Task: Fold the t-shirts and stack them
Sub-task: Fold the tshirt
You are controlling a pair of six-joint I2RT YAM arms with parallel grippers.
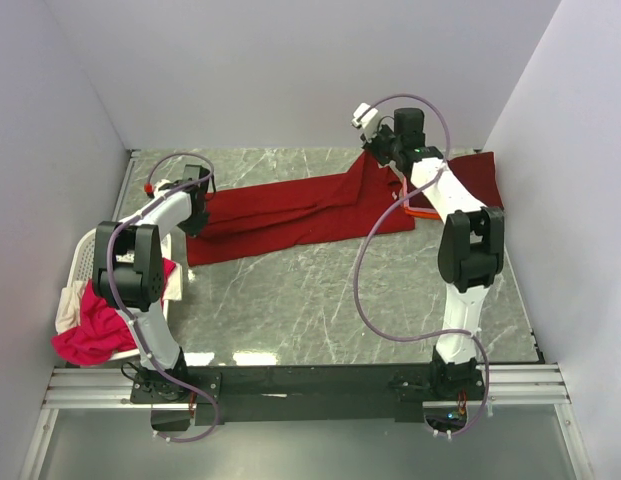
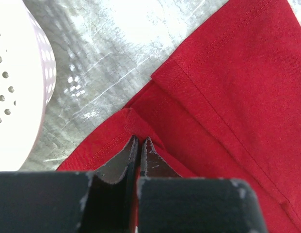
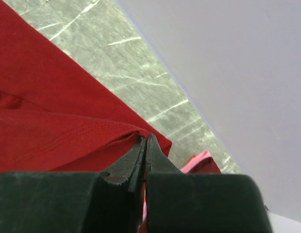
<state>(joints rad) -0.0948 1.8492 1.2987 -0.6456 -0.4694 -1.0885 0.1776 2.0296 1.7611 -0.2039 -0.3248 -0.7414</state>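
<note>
A large dark red t-shirt (image 1: pixel 290 212) lies stretched across the back of the table, folded into a long band. My left gripper (image 1: pixel 195 212) is shut on its left end; the wrist view shows the cloth (image 2: pixel 228 97) pinched between the fingertips (image 2: pixel 140 143). My right gripper (image 1: pixel 375 150) is shut on the shirt's right end and lifts it a little; the hem (image 3: pixel 68 131) is clamped at the tips (image 3: pixel 145 138). A maroon shirt (image 1: pixel 480 175) with orange (image 1: pixel 422 213) and pink (image 3: pixel 201 158) cloth lies folded under the right arm. Magenta (image 1: pixel 95 335) and cream (image 1: pixel 70 305) shirts hang from the basket.
A white lattice basket (image 1: pixel 85 255) stands at the left edge, its wall also in the left wrist view (image 2: pixel 19 97). White walls close the table on the back and both sides. The marble tabletop (image 1: pixel 320 290) fills the front.
</note>
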